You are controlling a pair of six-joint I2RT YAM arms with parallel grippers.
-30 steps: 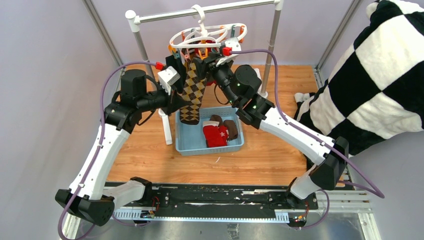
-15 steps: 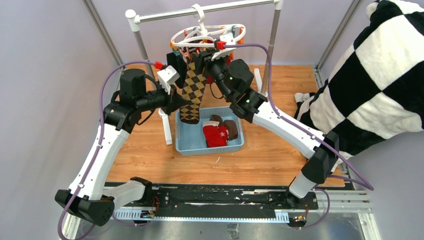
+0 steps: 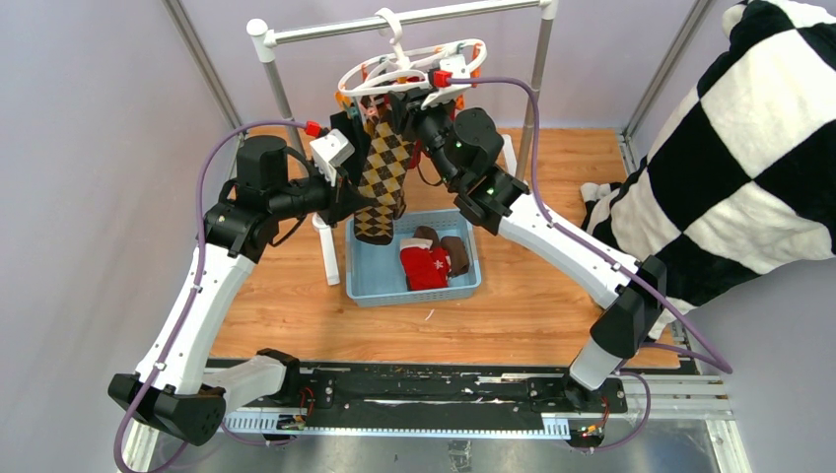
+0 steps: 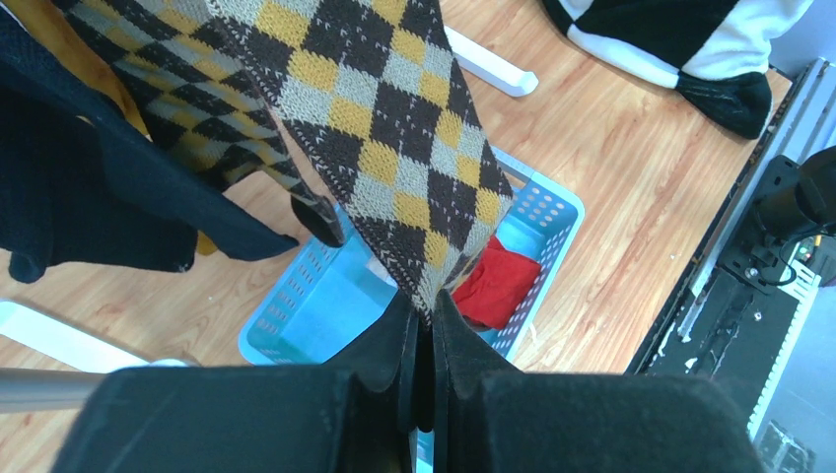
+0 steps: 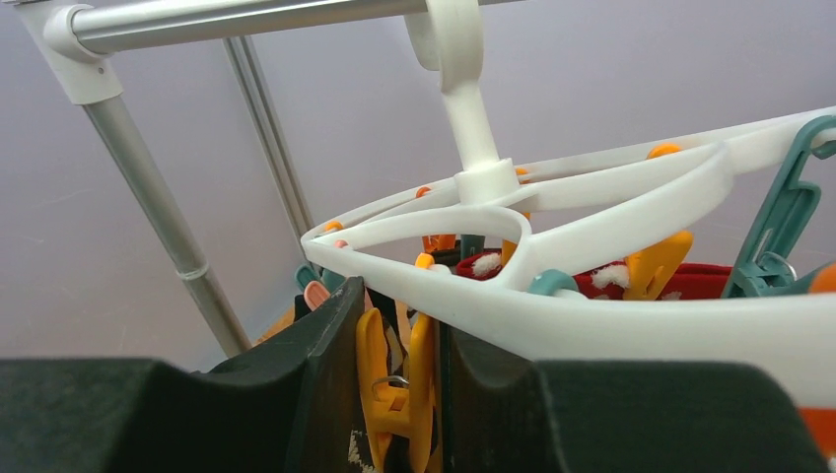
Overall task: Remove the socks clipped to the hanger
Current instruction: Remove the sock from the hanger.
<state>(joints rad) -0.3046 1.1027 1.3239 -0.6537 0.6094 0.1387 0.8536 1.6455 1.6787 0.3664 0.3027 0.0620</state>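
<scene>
The white round hanger hangs by its hook from the rail; it also shows in the right wrist view. A brown-tan argyle sock hangs from it over the basket. My left gripper is shut on that sock's side, with its jaws pinching the edge above the toe. My right gripper is up under the hanger, its fingers pressed on both sides of an orange peg that holds the argyle sock. A second argyle sock and a dark sock hang beside it. Red socks with white cuffs hang behind.
A blue basket below the hanger holds a red sock and a brown sock. The grey rail stand spans the back. A black-and-white checkered blanket lies at the right. Teal pegs dangle from the outer ring.
My right gripper has moved up and left to the hanger and now sits round the orange peg. The hanger has shifted slightly. The left arm has held still on the sock.
</scene>
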